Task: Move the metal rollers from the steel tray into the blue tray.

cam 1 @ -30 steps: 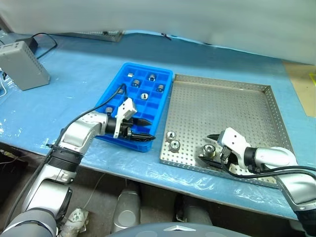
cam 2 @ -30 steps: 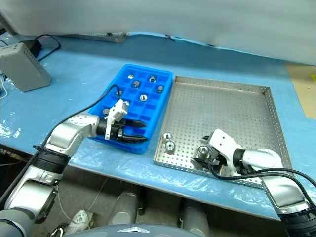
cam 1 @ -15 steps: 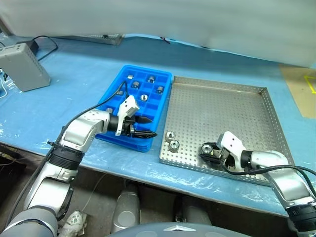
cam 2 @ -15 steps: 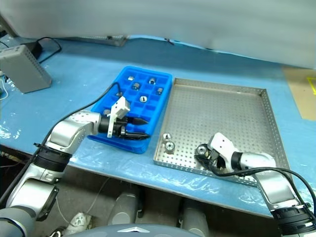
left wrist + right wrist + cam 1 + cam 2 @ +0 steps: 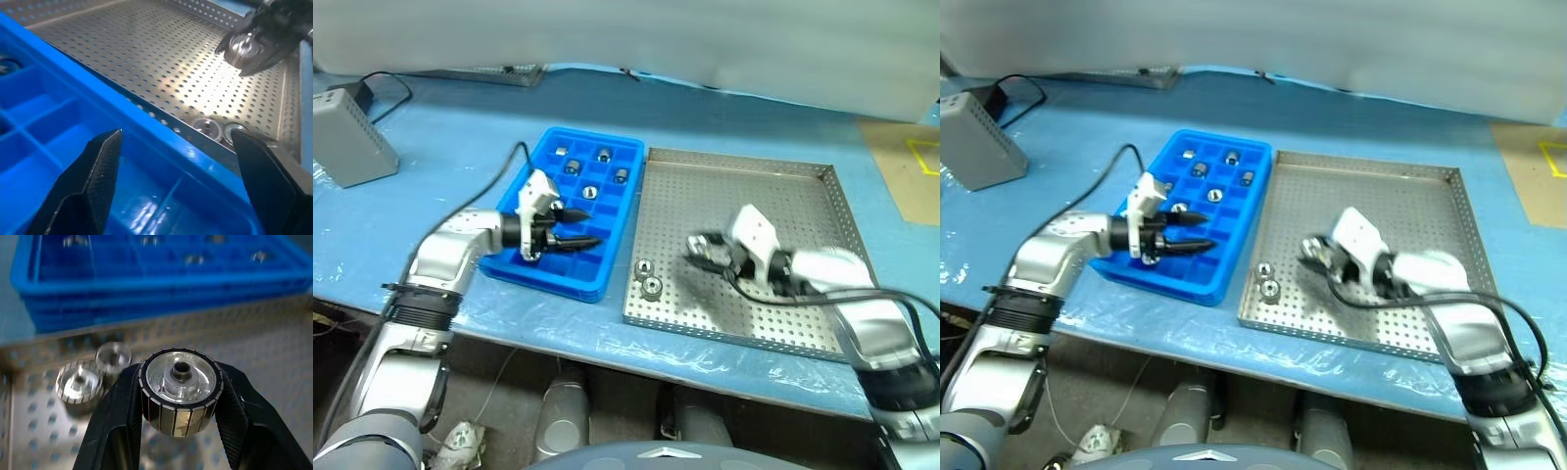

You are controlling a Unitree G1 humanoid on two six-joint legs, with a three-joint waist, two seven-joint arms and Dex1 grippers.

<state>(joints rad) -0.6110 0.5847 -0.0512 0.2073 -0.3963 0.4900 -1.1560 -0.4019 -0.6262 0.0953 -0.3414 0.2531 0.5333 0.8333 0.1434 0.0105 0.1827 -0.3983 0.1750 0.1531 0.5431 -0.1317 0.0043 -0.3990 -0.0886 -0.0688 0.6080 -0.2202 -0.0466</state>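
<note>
Left tool (image 5: 576, 227) spread wide, nearly level — right tool (image 5: 181, 396) clamped, raised, pointing left.

A bright blue tray (image 5: 1157, 271) of square compartments sits on the blue-covered table (image 5: 1371, 127), right beside a perforated steel tray (image 5: 1400, 211). Several metal rollers (image 5: 1198, 169) lie scattered through the blue tray's far compartments. The left gripper (image 5: 1197, 233) hangs over the blue tray's near half, its two black fingers parted with nothing between them. The right gripper (image 5: 1312, 255) is above the steel tray's floor with a roller (image 5: 1309, 251) pinched at its tip. Two more rollers (image 5: 1266, 279) rest together near the steel tray's front left corner. A grey box (image 5: 974, 147) stands at the table's far left, a black cable (image 5: 1013, 98) curling beside it
</note>
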